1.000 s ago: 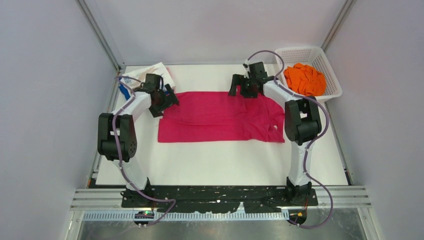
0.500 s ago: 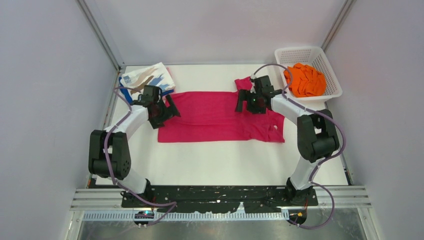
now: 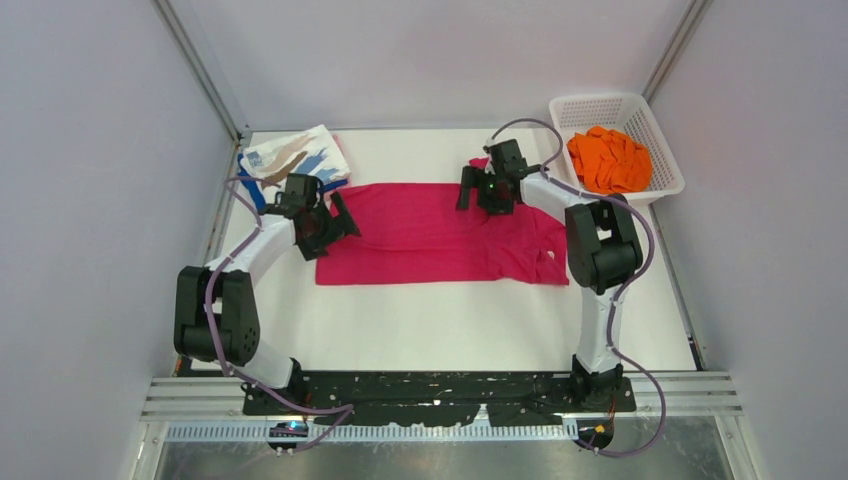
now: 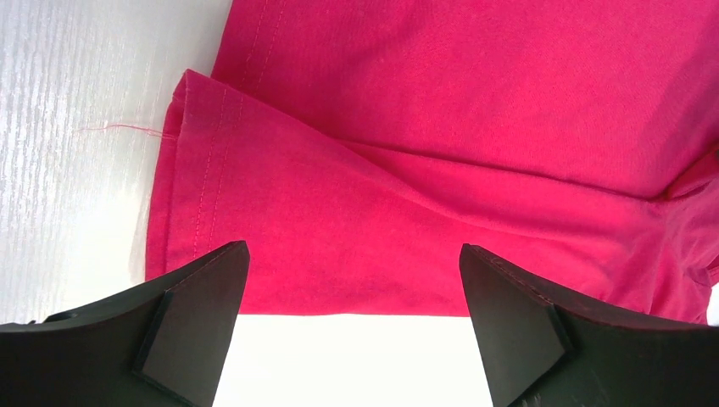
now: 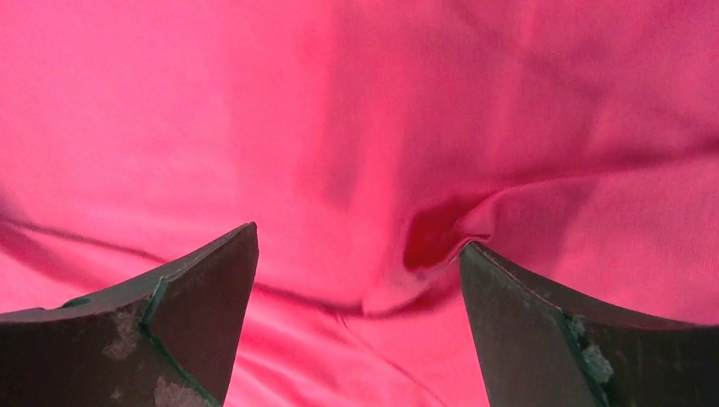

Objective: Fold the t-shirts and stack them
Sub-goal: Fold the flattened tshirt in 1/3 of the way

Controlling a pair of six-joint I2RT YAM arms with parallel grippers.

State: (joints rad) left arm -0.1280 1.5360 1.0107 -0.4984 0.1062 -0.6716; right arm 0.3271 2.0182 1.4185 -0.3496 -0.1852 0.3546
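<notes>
A bright magenta t-shirt (image 3: 430,232) lies folded lengthwise across the middle of the table. My left gripper (image 3: 335,222) is open and empty over the shirt's left hem end; in the left wrist view (image 4: 352,292) the shirt's edge (image 4: 407,212) runs between the fingers. My right gripper (image 3: 482,192) is open and empty low over the shirt's far right part, above a raised crease (image 5: 432,246). A white shirt with brown and blue streaks (image 3: 295,157) lies folded at the far left, on a blue one (image 3: 247,184). An orange shirt (image 3: 608,159) lies crumpled in the basket.
The white lattice basket (image 3: 662,140) stands at the far right corner. Grey walls close in the table on three sides. The white table top (image 3: 440,320) shows bare in front of the magenta shirt.
My right gripper has come down lower over the shirt's far right part. My left gripper has shifted at the left hem. The shirt lies much as before.
</notes>
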